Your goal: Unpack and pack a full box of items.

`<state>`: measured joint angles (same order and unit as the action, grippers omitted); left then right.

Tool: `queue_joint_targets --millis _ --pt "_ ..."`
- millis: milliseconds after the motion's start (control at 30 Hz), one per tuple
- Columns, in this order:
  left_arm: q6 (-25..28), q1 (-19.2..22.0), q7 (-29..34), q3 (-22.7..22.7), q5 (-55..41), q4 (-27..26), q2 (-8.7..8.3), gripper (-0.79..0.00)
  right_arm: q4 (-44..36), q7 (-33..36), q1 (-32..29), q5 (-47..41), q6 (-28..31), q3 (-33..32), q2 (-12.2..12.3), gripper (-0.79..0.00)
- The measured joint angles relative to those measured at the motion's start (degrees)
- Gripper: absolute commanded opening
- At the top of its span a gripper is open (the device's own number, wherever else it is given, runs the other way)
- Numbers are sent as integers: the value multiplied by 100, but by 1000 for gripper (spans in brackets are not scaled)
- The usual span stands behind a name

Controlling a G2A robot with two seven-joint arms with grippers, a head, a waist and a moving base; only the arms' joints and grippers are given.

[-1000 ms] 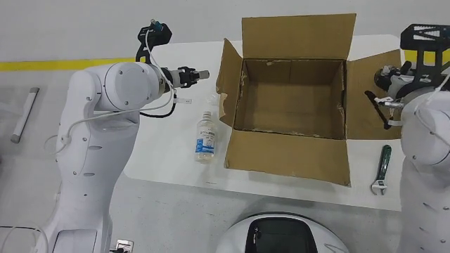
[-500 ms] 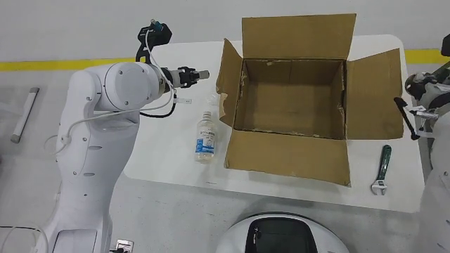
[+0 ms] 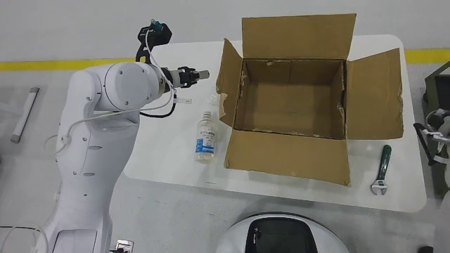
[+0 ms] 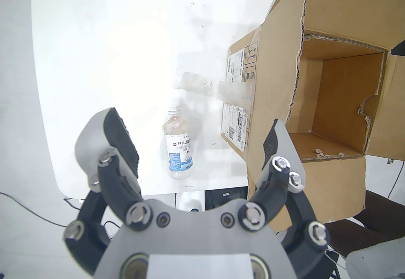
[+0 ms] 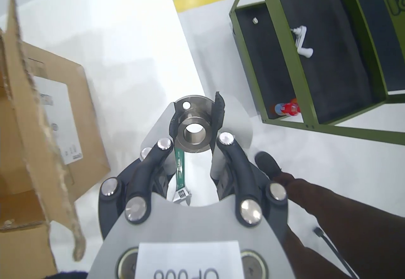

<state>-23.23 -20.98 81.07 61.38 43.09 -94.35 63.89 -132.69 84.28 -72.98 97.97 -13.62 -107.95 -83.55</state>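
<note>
Metal flange [image 5: 192, 132] is clamped in the right gripper [image 5: 196, 118], bore axis along the fingers, over the table's [image 3: 176, 161] right edge by the wrench [image 3: 382, 169], box [image 3: 288, 156] well apart to its left; left gripper [image 4: 194, 131], jaws wide, hangs over the left end.

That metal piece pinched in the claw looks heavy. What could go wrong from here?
1. The right gripper pinches the metal fitting only by its sides, out by the table's edge. A slip could send it to the floor.
2. The bottle lies on its side beside the box, so a nudge might set it rolling.
</note>
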Motion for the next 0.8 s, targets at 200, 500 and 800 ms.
queue_joint_targets --millis 200,500,800 --pt "0 0 0 0 0 0 0 0 396 -236 -494 -193 -194 -81 -33 -785" --pt "0 0 0 0 0 0 0 0 1014 -552 -762 -363 -244 -60 -50 -785" --pt "0 0 0 0 0 0 0 0 1338 -671 -851 -448 -246 -7 -54 -785"
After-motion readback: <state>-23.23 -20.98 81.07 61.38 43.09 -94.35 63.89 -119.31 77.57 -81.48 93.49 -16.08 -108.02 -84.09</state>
